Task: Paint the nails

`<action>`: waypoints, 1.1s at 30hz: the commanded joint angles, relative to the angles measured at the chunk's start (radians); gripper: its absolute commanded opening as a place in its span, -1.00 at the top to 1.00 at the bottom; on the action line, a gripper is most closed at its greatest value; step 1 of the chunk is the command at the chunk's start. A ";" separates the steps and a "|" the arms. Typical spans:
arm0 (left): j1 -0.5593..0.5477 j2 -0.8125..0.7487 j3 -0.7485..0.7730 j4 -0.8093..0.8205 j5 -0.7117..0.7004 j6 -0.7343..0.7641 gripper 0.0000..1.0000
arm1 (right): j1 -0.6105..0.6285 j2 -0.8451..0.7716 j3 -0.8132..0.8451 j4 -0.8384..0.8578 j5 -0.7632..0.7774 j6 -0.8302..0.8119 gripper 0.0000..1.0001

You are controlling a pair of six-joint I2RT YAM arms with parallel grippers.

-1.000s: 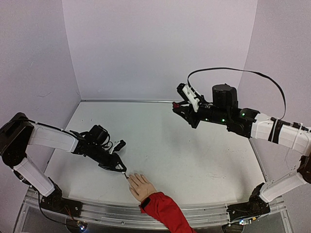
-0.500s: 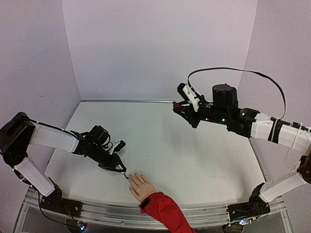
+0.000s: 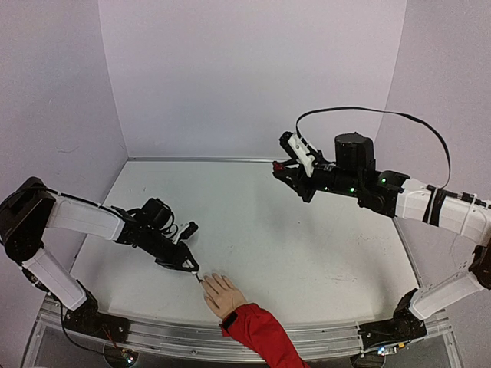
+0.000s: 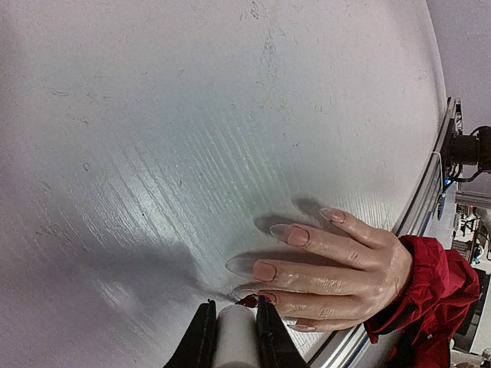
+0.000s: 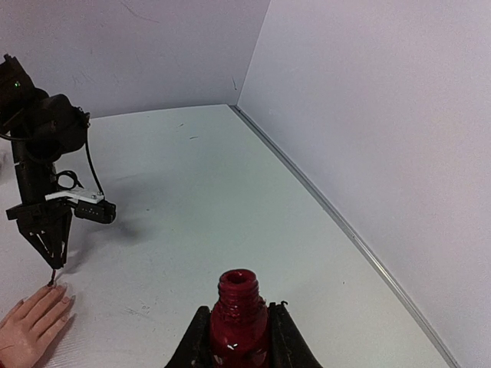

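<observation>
The beige mannequin hand (image 3: 222,294) with a red sleeve (image 3: 257,331) lies palm down at the table's near edge. Its nails (image 4: 264,270) point left and look pale pink. My left gripper (image 4: 232,326) is shut on the white brush cap (image 4: 234,341). The cap's dark-red brush tip (image 4: 248,300) rests on one fingernail (image 4: 268,297), which shows some red. In the top view the left gripper (image 3: 192,268) is just left of the fingertips. Raised over the far right of the table, my right gripper (image 5: 238,326) is shut on the open dark-red polish bottle (image 5: 238,307), its neck upright.
A metal rail (image 3: 184,331) runs along the table's near edge right beside the hand. Lilac walls (image 3: 253,77) close the back and both sides. A black cable (image 3: 368,112) loops above the right arm. The left arm (image 5: 46,153) shows in the right wrist view.
</observation>
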 commanded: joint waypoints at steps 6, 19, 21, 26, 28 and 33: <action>0.003 -0.064 0.045 0.001 -0.026 -0.008 1.00 | -0.007 0.007 0.019 0.043 -0.019 0.001 1.00; 0.003 -0.124 0.041 -0.048 -0.026 -0.020 1.00 | -0.007 0.010 0.018 0.044 -0.026 0.003 1.00; 0.003 -0.122 0.041 -0.048 -0.020 -0.027 1.00 | -0.007 0.013 0.018 0.044 -0.030 0.003 1.00; 0.004 -0.096 0.053 -0.046 -0.004 -0.034 1.00 | -0.007 0.013 0.019 0.044 -0.033 0.005 1.00; 0.003 -0.087 0.053 -0.043 0.002 -0.034 1.00 | -0.007 0.012 0.019 0.044 -0.033 0.005 1.00; 0.003 -0.067 0.057 -0.035 0.020 -0.034 1.00 | -0.007 0.010 0.018 0.044 -0.031 0.005 1.00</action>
